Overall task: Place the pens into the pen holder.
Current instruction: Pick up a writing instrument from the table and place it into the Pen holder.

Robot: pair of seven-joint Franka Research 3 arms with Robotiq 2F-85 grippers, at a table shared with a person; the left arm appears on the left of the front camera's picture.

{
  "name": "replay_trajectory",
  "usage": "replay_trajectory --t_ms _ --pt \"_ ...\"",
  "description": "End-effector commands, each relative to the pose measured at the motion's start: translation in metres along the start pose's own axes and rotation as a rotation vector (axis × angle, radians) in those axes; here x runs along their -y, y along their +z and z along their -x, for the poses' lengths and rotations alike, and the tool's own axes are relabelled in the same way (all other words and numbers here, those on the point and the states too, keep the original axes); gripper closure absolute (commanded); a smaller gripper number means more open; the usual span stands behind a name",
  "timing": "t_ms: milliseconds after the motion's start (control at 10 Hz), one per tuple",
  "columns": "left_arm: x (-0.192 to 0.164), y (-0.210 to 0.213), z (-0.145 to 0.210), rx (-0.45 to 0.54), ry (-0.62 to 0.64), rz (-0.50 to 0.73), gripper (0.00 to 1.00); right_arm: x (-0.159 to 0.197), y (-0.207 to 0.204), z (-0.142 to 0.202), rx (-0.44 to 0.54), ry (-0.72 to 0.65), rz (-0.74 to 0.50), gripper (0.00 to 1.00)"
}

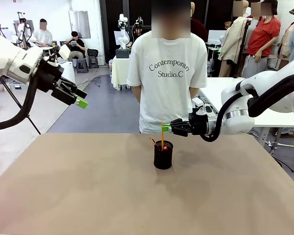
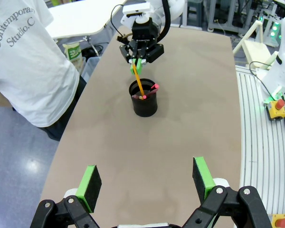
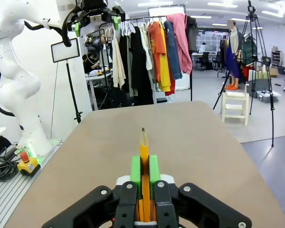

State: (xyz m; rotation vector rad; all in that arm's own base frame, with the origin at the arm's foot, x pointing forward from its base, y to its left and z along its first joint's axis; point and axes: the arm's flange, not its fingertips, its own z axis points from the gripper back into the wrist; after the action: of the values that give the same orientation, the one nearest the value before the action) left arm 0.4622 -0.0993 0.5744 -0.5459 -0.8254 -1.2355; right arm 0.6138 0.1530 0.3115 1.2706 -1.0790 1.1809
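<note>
A person in a white T-shirt (image 1: 166,78) stands at the far side of the brown counter (image 1: 88,196). The right arm reaches in level over the counter's middle, its fingers (image 1: 166,128) pinched narrow on the yellow-orange pencil (image 1: 162,133), which stands upright with its lower end inside the pen holder (image 1: 163,155), a small black mesh cup near the far edge. The left arm hangs high and well apart, its fingers (image 1: 81,102) spread wide and holding nothing. A few shorter pens (image 2: 149,91) lean inside the cup; their exact colours are hard to tell at this size. The pencil looks light, stiff and smooth, so a mid-shaft pinch suits it, and it should drop cleanly once let go; the light cup may tip if nudged.
</note>
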Motion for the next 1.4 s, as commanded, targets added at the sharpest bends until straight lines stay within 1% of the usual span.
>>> replay_trajectory --t_ms 0,200,300,500,600,700,1000,1100,1200,1300 --pt "0.0 0.002 0.001 0.0 0.005 -0.007 0.0 -0.003 0.001 -0.001 0.0 0.001 -0.012 0.52" --pt "0.0 0.002 0.001 0.0 0.005 -0.007 0.0 -0.004 0.003 -0.003 -0.011 0.004 -0.013 0.13" --pt "0.0 0.002 0.001 0.0 0.005 -0.007 0.0 -0.005 0.004 -0.003 -0.016 0.004 -0.014 0.0" --pt "0.0 0.002 0.001 0.0 0.005 -0.007 0.0 -0.009 0.008 -0.011 -0.069 -0.001 -0.017 0.0" --pt "0.0 0.002 0.001 0.0 0.005 -0.007 0.0 -0.012 0.015 -0.023 -0.112 -0.018 -0.007 0.0" --pt "0.0 0.002 0.001 0.0 0.005 -0.007 0.0 -0.022 0.025 -0.039 -0.162 -0.054 -0.028 0.0" --pt "0.0 0.002 0.001 0.0 0.005 -0.007 0.0 -0.039 0.049 -0.08 -0.313 -0.094 0.02 0.0" --pt "0.0 0.002 0.001 0.0 0.005 -0.007 0.0 -0.043 0.055 -0.089 -0.333 -0.079 0.077 0.0" --pt "0.0 0.002 0.001 0.0 0.005 -0.007 0.0 -0.044 0.057 -0.092 -0.336 -0.066 0.091 0.0" --pt "0.0 0.002 0.001 0.0 0.005 -0.007 0.0 -0.052 0.057 -0.092 -0.332 -0.073 0.104 0.0"
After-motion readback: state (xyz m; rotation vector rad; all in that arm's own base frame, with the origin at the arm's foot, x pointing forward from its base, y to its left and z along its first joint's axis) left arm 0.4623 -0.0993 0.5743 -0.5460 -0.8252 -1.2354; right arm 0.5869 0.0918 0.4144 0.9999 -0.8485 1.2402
